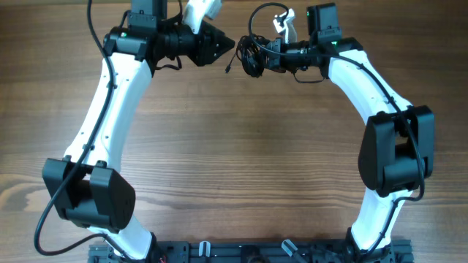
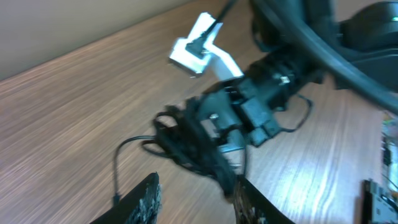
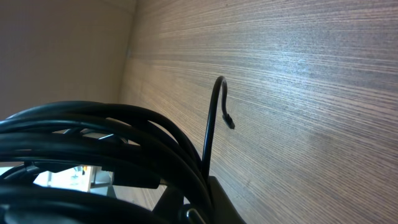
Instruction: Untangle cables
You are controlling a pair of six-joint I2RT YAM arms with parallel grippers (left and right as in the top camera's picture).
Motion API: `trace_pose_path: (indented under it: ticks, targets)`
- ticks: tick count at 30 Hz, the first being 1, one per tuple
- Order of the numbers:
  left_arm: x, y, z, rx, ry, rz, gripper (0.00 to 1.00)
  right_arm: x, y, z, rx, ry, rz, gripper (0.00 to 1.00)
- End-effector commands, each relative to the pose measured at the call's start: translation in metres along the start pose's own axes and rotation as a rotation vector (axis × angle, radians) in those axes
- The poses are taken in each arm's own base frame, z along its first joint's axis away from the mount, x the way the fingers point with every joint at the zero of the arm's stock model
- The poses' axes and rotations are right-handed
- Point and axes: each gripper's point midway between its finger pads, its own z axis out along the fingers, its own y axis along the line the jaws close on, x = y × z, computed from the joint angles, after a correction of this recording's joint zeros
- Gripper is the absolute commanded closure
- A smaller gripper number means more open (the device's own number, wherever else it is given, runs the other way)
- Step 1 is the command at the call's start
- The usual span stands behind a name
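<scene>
The cables (image 1: pixel 250 57) form a dark tangled bundle at the far middle of the table. My right gripper (image 1: pixel 263 55) is shut on it from the right. In the right wrist view the cables' loops (image 3: pixel 93 124) fill the foreground over the gripper (image 3: pixel 202 202), and one loose end (image 3: pixel 219 99) curls free above the wood. My left gripper (image 1: pixel 232 46) sits just left of the bundle, open. In the left wrist view its fingers (image 2: pixel 146 202) stand apart over bare wood, and the bundle (image 2: pixel 186 146) hangs just beyond, brushing the right finger. A thin strand (image 2: pixel 117 168) trails left.
My right wrist's white camera mount (image 1: pixel 284 22) with its cable sticks up behind the right gripper, also in the left wrist view (image 2: pixel 198 48). The table's far edge lies close behind both grippers. Both arm bases (image 1: pixel 248 252) stand at the near edge.
</scene>
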Motion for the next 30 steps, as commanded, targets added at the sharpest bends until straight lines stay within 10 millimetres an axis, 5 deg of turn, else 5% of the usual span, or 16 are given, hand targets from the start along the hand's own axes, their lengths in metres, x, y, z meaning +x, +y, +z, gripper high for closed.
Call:
trace_pose_path:
  ticks: [1,21,24,26,30]
  targets:
    - [-0.008,-0.025,0.001,0.113,-0.027,0.062,0.62,0.002,0.004,0.005,-0.034,0.014,-0.023,0.96]
    - [-0.003,-0.04,0.016,0.14,-0.002,0.128,0.63,0.002,0.009,0.004,-0.063,0.017,-0.015,0.96]
    - [0.002,-0.03,0.022,0.101,0.021,0.12,0.77,0.002,0.009,0.004,-0.063,0.017,-0.014,0.96]
    - [0.005,-0.024,0.025,0.079,0.031,0.117,0.96,0.002,0.009,0.004,-0.063,0.017,-0.015,0.96]
    - [0.002,-0.02,0.023,0.066,0.02,0.123,0.96,0.001,0.008,0.004,-0.059,0.016,-0.014,0.96]
